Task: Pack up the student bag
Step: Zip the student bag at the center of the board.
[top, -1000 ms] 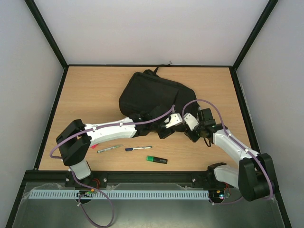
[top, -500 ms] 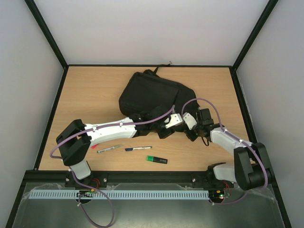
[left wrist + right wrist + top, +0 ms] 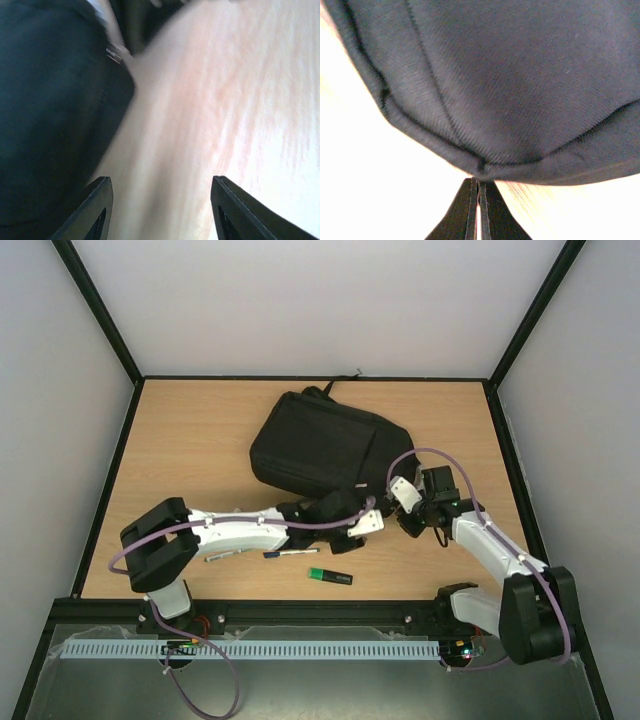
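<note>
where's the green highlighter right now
Top view: the green highlighter lies by the table's near edge, roughly centred, just in front and right of the blue pen.

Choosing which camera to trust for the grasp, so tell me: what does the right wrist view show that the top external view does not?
Only the right wrist view: the right gripper has its jaws shut, with the tips right at the piped edge of the student bag. Whether fabric is pinched is unclear.
Only the top external view: the bag's whole outline, the left arm stretched along its near side, and a pen and a green highlighter lying nearer the bases.
Both: the black bag resting on the wooden table.
</note>
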Robot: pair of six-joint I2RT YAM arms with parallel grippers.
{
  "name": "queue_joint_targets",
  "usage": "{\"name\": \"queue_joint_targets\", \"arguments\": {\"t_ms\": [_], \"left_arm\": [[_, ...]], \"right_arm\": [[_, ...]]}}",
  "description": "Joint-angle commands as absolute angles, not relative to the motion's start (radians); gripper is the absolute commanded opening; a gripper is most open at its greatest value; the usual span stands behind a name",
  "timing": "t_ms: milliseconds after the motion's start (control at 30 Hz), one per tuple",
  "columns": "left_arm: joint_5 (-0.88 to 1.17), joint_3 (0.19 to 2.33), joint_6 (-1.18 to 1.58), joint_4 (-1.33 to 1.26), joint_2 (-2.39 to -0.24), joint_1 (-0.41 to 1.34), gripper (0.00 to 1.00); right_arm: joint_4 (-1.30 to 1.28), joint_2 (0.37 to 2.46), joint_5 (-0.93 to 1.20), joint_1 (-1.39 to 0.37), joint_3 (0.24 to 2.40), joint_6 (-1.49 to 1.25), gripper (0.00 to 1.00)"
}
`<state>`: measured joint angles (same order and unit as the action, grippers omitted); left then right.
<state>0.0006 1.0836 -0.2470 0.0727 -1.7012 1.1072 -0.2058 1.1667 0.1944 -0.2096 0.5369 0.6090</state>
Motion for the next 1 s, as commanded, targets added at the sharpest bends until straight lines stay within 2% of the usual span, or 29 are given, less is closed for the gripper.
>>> {"name": "queue_joint_targets", "arguments": {"t_ms": [0,400,700,967], "left_arm": [[-0.083,0.97,-0.374,-0.067,-1.639,1.18,0.57],[-0.279,0.865,-0.458,-0.356,-1.61,1.261,0.57],[-0.268,0.876,-0.483,-0.459,-1.647,1.271,0.6],[-0.24,0.954,-0.522,-0.383,-1.761,1.27,0.48]], "right_arm": [[-0.458,1.091,0.216,-0.205,0.595,0.738,0.01],[-0.638,1.031,0.322,-0.208,0.611,0.78,0.01],[-0.639,1.058,0.34,-0.211,0.633,0.756,0.01],[-0.645,1.077,0.361,-0.214,0.648,0.735,0.01]]}}
